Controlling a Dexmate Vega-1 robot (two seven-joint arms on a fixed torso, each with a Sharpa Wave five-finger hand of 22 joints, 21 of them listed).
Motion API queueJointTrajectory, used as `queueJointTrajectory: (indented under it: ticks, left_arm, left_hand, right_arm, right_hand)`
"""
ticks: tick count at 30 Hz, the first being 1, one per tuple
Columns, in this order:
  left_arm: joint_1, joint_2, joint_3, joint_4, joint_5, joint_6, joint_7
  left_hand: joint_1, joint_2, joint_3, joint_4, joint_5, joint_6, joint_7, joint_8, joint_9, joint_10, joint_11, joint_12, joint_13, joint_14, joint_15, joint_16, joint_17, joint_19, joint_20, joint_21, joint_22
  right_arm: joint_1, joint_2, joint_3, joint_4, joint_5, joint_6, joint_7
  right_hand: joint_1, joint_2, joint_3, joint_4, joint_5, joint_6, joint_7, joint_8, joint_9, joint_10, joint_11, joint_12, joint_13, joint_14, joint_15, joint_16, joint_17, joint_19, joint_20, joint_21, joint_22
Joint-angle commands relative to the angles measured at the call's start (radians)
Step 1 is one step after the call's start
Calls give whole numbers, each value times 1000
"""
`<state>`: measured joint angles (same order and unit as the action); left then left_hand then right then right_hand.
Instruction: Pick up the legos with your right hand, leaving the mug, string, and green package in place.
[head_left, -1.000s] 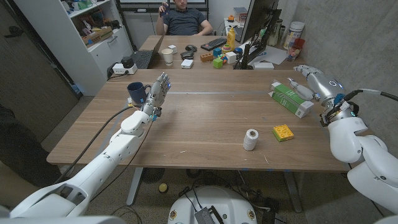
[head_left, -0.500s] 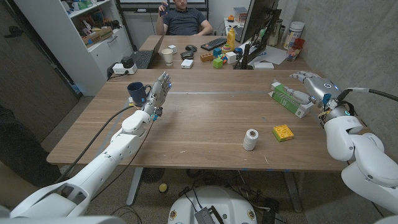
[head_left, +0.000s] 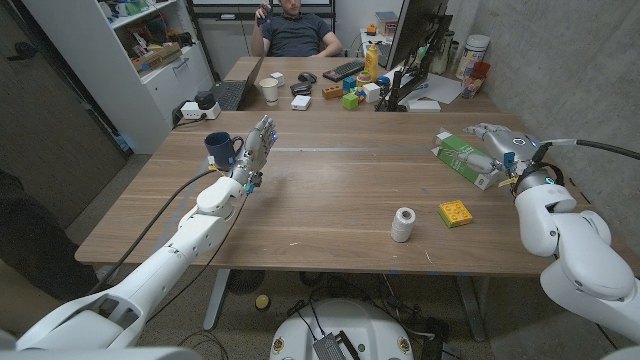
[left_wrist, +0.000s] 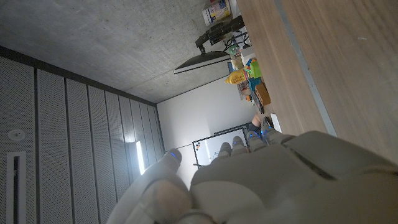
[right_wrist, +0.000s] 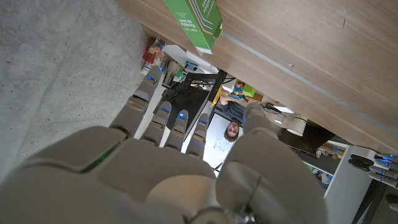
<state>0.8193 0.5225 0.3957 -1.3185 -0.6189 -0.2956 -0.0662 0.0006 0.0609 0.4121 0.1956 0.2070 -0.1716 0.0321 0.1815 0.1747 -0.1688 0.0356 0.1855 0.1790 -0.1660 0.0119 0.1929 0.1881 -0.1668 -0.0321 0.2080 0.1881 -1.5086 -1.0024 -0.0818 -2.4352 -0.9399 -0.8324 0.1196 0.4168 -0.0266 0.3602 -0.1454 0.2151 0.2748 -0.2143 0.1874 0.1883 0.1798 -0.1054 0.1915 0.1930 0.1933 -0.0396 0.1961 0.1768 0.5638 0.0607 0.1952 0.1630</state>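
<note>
A yellow lego (head_left: 455, 213) lies flat on the wooden table (head_left: 330, 190) at the front right. Just left of it stands a white spool of string (head_left: 402, 224). The green package (head_left: 466, 158) lies farther back on the right, also seen in the right wrist view as a green package (right_wrist: 196, 18). My right hand (head_left: 497, 137) hovers at the package's right end, fingers extended and holding nothing, well behind the lego. The blue mug (head_left: 221, 149) stands at the back left. My left hand (head_left: 255, 150) stands upright beside the mug with its fingers apart and nothing in it.
Behind my table is a second desk (head_left: 300, 75) with a monitor (head_left: 415, 35), keyboard, paper cup and coloured blocks; a person (head_left: 295, 28) sits there. A white shelf unit (head_left: 150, 60) stands at the back left, a concrete wall on the right.
My right hand has swung down and inward a little at the right end of the green package. The left arm and the objects have not moved.
</note>
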Motion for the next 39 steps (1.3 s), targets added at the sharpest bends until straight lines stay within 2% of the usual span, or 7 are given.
queueJointTrajectory:
  ticks: [1,8,14,20,25,29,39]
  left_arm:
    - [-1,1,1,1,-1,1,-4]
    - [-2,1,2,3,-1,1,-5]
    - [0,2,1,1,-1,2,-5]
    - [0,3,2,0,0,7,-4]
    - [-6,1,8,3,3,12,-6]
    - [-8,0,9,4,4,13,-5]
    - [-17,-8,13,18,4,14,-10]
  left_hand:
    - [-5,109,-5,-3,6,-43,6,1,1,-162,-4,7,4,-252,0,9,2,-129,-14,7,6]
    - [-5,110,-6,-3,6,-42,6,1,1,-162,-4,7,4,-251,1,9,2,-129,-14,8,6]
    - [-5,110,-7,-3,7,-43,6,1,1,-162,-4,7,4,-252,1,9,2,-129,-14,8,6]
    - [-5,110,-8,-3,7,-42,5,1,1,-162,-4,7,4,-251,2,9,2,-129,-14,8,6]
    - [-5,111,-9,-3,7,-42,3,1,1,-162,-3,7,4,-251,3,9,2,-129,-14,8,6]
    - [-5,111,-9,-3,8,-43,2,1,1,-161,-4,8,4,-250,3,10,2,-128,-13,8,6]
    - [-5,112,-11,-2,8,-44,4,0,1,-162,-4,7,4,-252,4,9,2,-129,-13,8,6]
  right_arm:
    - [57,-90,-84,-32,-7,-95,132]
    - [101,-131,-144,-35,-1,-125,158]
    - [118,-159,-171,-40,21,-141,156]
    - [171,-183,-239,-34,16,-169,186]
    - [205,-199,-271,-23,41,-179,200]
    - [233,-217,-297,-22,65,-184,222]
    - [299,-252,-359,-21,115,-203,250]
  right_hand:
    - [9,-12,-2,-4,10,-3,-5,0,3,2,6,1,2,14,1,1,1,16,0,-1,0]
    - [16,-20,-10,-5,14,17,-4,9,4,11,4,5,3,26,2,4,1,30,-3,0,1]
    - [23,-23,-17,-4,18,52,-1,21,5,21,9,9,3,35,-5,5,2,35,-5,-3,0]
    - [29,-26,-22,-4,21,78,1,28,5,28,5,11,3,36,-6,4,2,35,-6,-7,0]
    - [41,-19,-21,-4,25,92,4,31,5,34,3,12,3,41,-5,5,3,37,-10,-8,0]
    - [52,-16,-20,-6,27,87,3,26,5,33,2,11,3,41,-6,4,3,37,-11,-9,0]
    - [69,-54,-41,-14,32,59,-3,9,4,28,2,8,3,39,-4,0,2,29,-13,-14,0]
